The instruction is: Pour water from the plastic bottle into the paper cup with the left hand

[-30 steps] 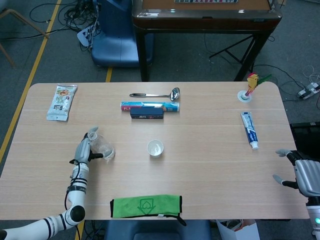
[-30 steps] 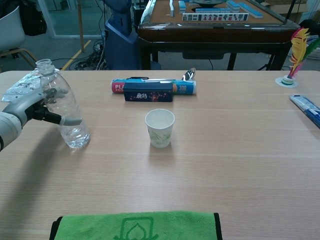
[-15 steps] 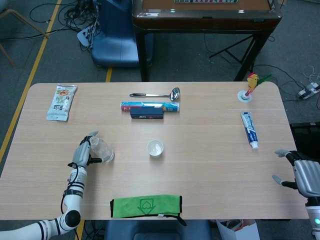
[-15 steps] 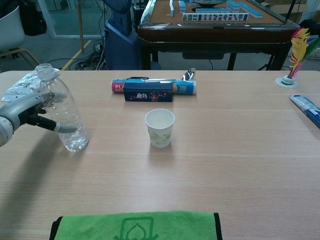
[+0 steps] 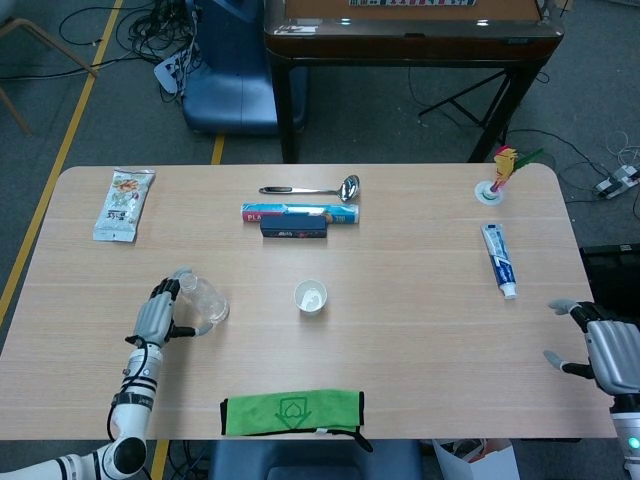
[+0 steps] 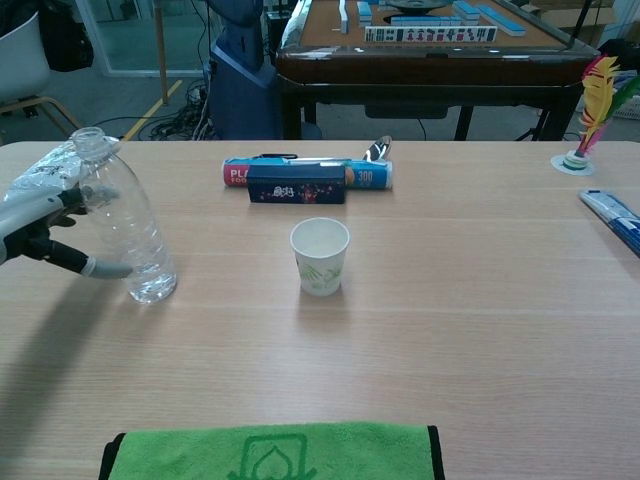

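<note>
Clear plastic, uncapped and standing on its base, the bottle point(image 6: 122, 217) sits on the left part of the table point(image 5: 420, 330), its long axis near vertical with the open neck leaning slightly to the left in the chest view. A little water shows in its bottom. The left hand point(image 6: 45, 232) is beside it on the left: the thumb tip reaches the lower body and an upper finger lies against the shoulder, but the fingers are spread rather than wrapped, and whether it truly grips the bottle cannot be told. In the head view the same hand point(image 5: 157, 315) lies just left of the bottle point(image 5: 203, 299).

The paper cup point(image 6: 320, 256) stands upright to the bottle's right, well apart, mouth up, with a green print on its side. Beyond it lie a dark blue box point(image 6: 296, 184) against a long tube-shaped pack point(image 6: 366, 175), and a metal ladle point(image 5: 312, 189) further back. A green cloth point(image 6: 270, 453) lies at the near edge. The right hand point(image 5: 600, 351) hovers off the table's right edge, fingers apart, holding nothing.
</note>
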You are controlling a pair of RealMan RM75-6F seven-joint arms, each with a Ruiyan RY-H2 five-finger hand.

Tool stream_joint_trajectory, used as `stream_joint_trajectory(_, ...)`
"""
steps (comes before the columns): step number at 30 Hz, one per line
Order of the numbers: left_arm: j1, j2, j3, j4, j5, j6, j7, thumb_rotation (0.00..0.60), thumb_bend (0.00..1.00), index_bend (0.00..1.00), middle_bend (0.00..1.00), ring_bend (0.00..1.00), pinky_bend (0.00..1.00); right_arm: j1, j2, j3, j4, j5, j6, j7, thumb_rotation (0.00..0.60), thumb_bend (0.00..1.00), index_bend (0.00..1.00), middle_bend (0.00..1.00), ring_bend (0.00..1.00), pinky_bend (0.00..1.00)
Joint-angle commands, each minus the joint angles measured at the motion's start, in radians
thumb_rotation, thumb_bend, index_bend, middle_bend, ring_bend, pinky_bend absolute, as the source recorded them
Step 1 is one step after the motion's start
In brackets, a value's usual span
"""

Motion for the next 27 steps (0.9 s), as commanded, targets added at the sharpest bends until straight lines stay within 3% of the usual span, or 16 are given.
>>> stream_joint_trajectory(1, 0.027, 0.031, 0.046, -0.019, 0.07, 0.049, 0.018, 0.6, 0.0, 0.0, 0.0, 0.0, 0.03, 0.0, -0.001, 0.0, -0.001, -0.001, 0.002, -0.004, 0.6, 0.05, 0.32, 0.37, 0.29, 0.41)
stream_joint_trajectory(9, 0.089, 0.102, 0.138, -0.014, 0.228, 0.175, 0.085, 0.6, 0.0, 0.0, 0.0, 0.0, 0.03, 0.001, -0.01, -0.003, -0.003, -0.002, 0.001, -0.034, 0.6, 0.05, 0.32, 0.37, 0.29, 0.41)
stream_joint_trajectory(27, 0.254, 0.273, 0.266, -0.08, 0.433, 0.392, 0.158, 0.6, 0.0, 0.09, 0.0, 0.0, 0.03, 0.01, -0.063, -0.018, -0.007, -0.011, -0.009, -0.165, 0.6, 0.05, 0.32, 0.37, 0.3, 0.41)
